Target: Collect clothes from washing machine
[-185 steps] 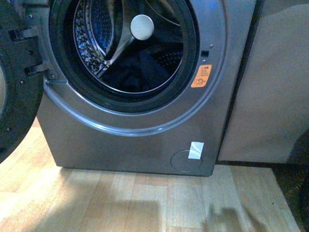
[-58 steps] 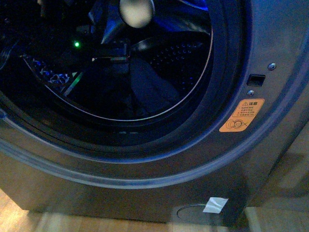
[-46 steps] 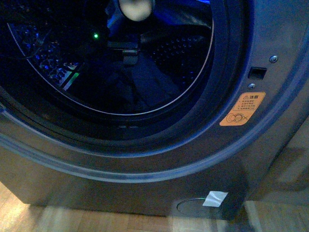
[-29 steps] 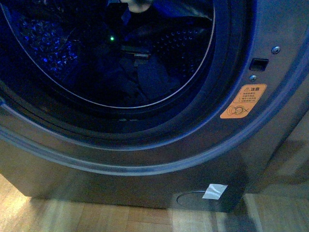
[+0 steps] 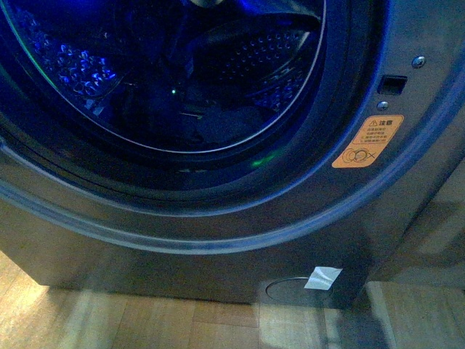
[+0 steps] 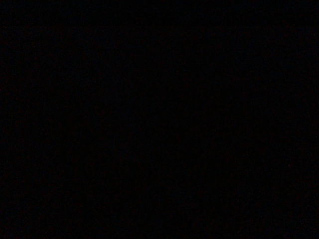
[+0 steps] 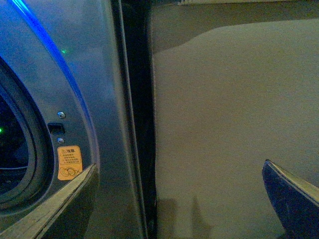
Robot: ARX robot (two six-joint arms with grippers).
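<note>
The washing machine [image 5: 218, 254] fills the front view, grey, with its porthole open and an orange warning sticker [image 5: 368, 142]. The perforated drum [image 5: 73, 65] glows blue. The clothes [image 5: 225, 122] lie as a dark heap at the drum's bottom. A dark arm with a green light [image 5: 173, 91] reaches into the drum just above the clothes; the left gripper cannot be made out in the dark. The left wrist view is dark. My right gripper [image 7: 179, 199] is open and empty, outside the machine beside its front right edge, near the sticker [image 7: 69, 162].
A beige panel [image 7: 234, 114] stands right of the machine, with a dark gap [image 7: 134, 124] between them. Wooden floor [image 5: 145, 323] runs below the machine. A white tag [image 5: 322, 277] sits by the round filter cover at the lower right.
The view has closed in on the drum. The green light and dark arm have moved down and deeper, onto the clothes. The cream centre disc has slid almost out of the top of the view.
</note>
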